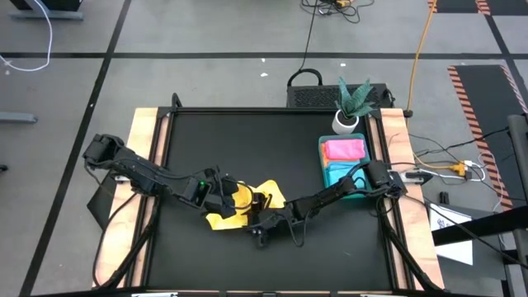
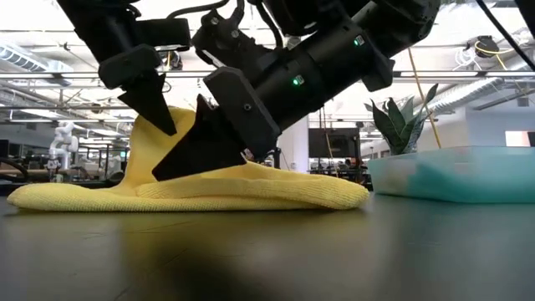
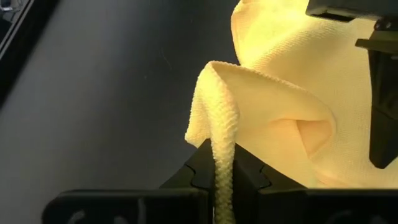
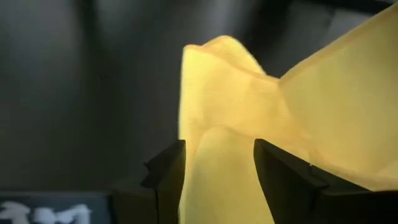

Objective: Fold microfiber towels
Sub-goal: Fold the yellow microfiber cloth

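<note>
Near the middle of the table, roughly midway along it, a yellow towel lies partly flat on the dark surface with part of it drawn up into a peak.

Left gripper: positioned over the towel's left portion. Its wrist view shows a rolled fold of the yellow cloth pinched between the two fingers, which stand nearly together on it.

Right gripper: positioned at the towel's right portion, just beside the left gripper. Its fingers stand wide apart with a raised fold of the cloth between them; whether the pads actually press the cloth cannot be determined.

From the low view, the towel's bottom layer rests flat on the table, with both grippers at the raised middle.

Farther back, along the right edge, a green tray holds a pink towel and a light blue towel. A potted plant stands at the far right corner, just beyond the tray.
</note>
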Robot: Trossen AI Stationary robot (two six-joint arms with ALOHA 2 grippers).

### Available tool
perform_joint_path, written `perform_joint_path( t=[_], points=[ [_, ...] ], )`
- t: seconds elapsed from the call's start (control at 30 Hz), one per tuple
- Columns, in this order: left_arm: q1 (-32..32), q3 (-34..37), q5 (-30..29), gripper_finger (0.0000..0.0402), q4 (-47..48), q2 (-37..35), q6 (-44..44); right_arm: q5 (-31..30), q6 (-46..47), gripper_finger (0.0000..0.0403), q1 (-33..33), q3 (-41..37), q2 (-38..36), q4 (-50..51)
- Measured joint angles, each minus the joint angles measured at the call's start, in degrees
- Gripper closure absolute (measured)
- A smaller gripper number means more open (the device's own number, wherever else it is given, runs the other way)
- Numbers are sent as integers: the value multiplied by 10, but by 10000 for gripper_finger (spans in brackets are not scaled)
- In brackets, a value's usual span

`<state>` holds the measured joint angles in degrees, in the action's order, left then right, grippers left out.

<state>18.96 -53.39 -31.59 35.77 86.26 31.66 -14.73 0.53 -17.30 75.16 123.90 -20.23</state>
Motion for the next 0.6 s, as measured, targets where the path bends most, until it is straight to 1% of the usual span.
perform_joint_path(
  t=[0.23,0.3,0.47,0.53,0.6],
  points=[
    [0,0,0,395,-1,0,2,0,-1,273,0,0,12,3],
    [0,0,0,394,-2,0,2,0,4,293,1,0,15,3],
    [1,0,0,373,-1,0,4,-2,-3,357,3,0,18,12],
    [3,0,0,373,1,0,4,-2,-12,386,4,-1,6,31],
    [10,0,1,379,9,-5,-2,-5,-13,397,0,-1,-16,55]
  ],
)
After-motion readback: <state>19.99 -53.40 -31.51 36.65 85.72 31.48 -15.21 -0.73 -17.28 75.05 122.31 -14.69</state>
